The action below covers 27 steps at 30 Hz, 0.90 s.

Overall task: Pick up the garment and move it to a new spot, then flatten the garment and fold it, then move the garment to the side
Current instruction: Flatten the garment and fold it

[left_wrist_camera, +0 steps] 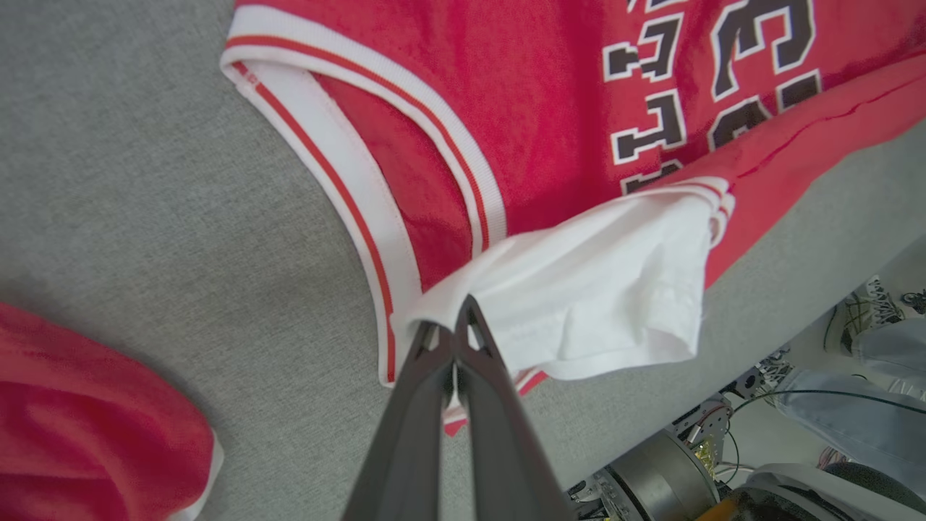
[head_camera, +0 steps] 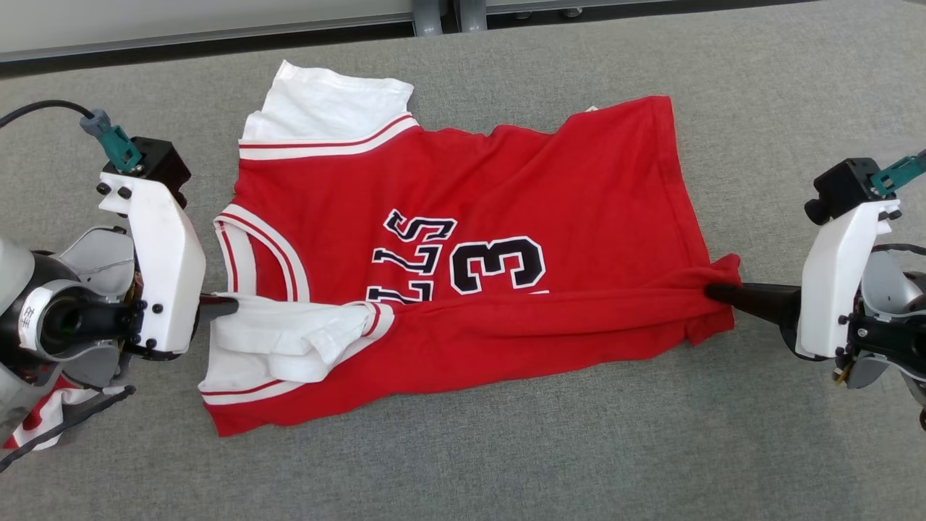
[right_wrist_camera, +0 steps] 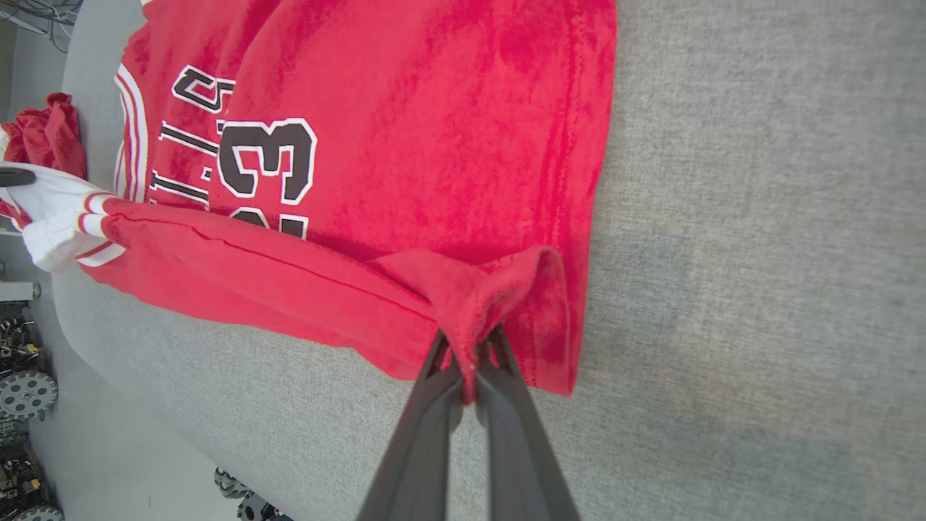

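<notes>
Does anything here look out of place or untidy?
The jersey is half folded: its near edge lies doubled over, and the white sleeve is bunched where the left gripper pinches it. The right gripper pinches the hem. A second red garment lies crumpled apart.

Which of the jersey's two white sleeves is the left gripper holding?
The near sleeve, folded over the jersey's red front and pinched by the left gripper; the far sleeve lies flat on the table, untouched.
</notes>
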Motion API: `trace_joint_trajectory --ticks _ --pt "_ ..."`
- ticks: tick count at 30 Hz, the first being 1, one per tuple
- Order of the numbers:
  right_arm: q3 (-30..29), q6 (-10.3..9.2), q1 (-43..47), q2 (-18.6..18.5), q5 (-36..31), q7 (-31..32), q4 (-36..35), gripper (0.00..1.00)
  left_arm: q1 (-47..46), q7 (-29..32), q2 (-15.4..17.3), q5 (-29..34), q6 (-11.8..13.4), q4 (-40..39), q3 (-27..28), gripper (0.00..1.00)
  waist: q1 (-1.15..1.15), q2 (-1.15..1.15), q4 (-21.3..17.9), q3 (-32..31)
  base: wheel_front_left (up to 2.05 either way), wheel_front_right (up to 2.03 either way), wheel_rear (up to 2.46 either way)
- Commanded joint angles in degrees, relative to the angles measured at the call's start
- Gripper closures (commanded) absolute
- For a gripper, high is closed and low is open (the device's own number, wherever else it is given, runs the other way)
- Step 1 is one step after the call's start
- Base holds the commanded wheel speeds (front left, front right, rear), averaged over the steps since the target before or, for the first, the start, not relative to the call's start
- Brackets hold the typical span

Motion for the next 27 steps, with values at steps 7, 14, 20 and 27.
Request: trace_joint_trajectory --ticks 7,14,20,27 --pt "-2.99 0.09 -0.72 4.43 -4.39 2.17 0.95 0.75 -2.26 -2.14 -3.44 1.37 -1.67 6.29 -0.19 0.0 0.0 0.0 -0.21 0.68 0.0 0.0 0.0" --pt "-7.28 0.09 1.22 7.09 -7.49 0.48 0.81 0.0 -1.23 -5.16 -4.67 1.7 -3.22 9.75 0.34 0.0 0.0 0.0 0.43 -1.13 0.0 0.0 0.0" --pt "-12.14 0.09 4.78 8.84 -9.45 -5.0 -1.04 0.0 0.98 -13.82 -3.72 4.01 -5.68 8.74 2.35 0.0 0.0 0.0 1.23 -4.87 0.0 0.0 0.0" --pt "-17.48 0.09 10.59 11.23 -12.55 -17.18 -4.61 0.0 5.9 -32.64 -3.47 10.94 -3.98 5.93 5.75 0.0 0.0 0.0 2.18 -8.73 0.0 0.0 0.0"
